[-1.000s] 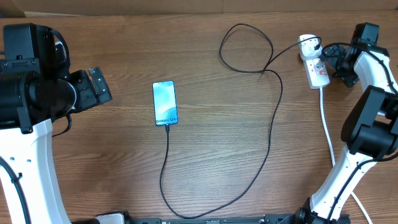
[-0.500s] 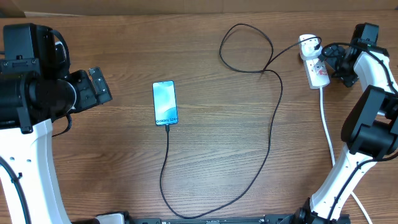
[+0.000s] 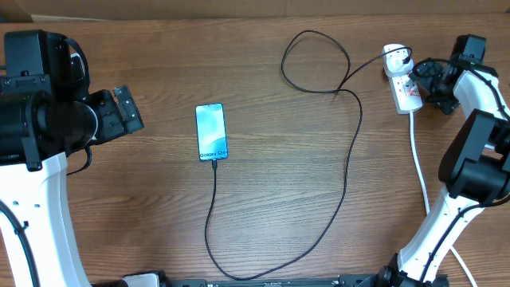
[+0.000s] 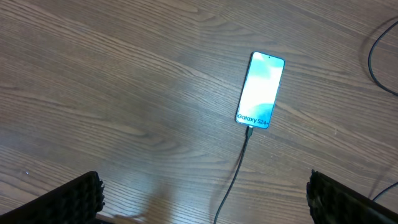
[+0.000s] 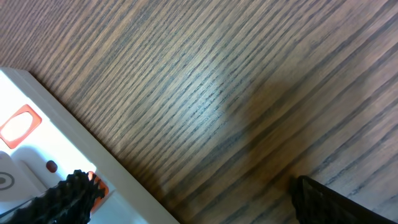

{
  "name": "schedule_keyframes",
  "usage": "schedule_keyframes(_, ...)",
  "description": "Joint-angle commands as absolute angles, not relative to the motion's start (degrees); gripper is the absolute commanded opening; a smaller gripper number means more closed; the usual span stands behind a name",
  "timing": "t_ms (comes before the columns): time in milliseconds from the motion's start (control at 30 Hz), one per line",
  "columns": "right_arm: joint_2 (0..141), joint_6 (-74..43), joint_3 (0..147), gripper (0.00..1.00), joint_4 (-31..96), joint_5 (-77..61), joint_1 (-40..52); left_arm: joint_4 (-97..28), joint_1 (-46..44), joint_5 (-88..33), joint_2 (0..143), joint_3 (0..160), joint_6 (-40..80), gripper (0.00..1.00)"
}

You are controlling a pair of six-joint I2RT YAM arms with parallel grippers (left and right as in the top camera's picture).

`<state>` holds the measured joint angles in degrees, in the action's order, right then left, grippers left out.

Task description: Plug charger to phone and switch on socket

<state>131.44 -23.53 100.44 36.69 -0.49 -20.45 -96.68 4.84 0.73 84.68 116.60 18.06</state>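
1. Table: one wooden surface, filling every view.
2. Phone: one unit. It lies flat, screen up and lit, left of centre in the overhead view, with its long axis running top to bottom. The "Galaxy S24" text sits at its lower end. In the left wrist view it appears in the upper right.
3. Charger: one thin black cable.
   - One end meets the phone's lower short edge.
   - From there it runs down toward the bottom edge, curves right, and climbs through the centre right.
   - It forms one loop at the upper centre and ends at the upper end of the socket.
4. Socket: one white power strip at the upper right of the overhead view, with one thick white cord trailing down the right side. The right wrist view shows its edge at the lower left, with red switch markings.
5. Left gripper: one unit at the left of the overhead view, well apart from the phone. Its jaws are spread wide, with nothing between them. Both finger pads show at the lower corners of the left wrist view.
6. Right gripper: one unit just beside the socket's right side. Its jaws are spread wide and grip nothing. One finger overlaps the strip's edge in the right wrist view; contact cannot be determined.
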Motion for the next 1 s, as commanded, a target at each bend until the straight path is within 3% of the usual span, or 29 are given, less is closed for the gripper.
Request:
schedule_keyframes(0, 132.16, -22.11, 98.59, 1.0, 36.86, -3.6, -19.94, -96.79, 4.86, 1.5, 85.12, 116.29, 18.22, 1.0)
schedule_keyframes(967, 132.16, -19.88, 98.59, 1.0, 39.05, -6.96, -19.94, -96.79, 4.86, 1.5, 85.12, 116.29, 18.22, 1.0)
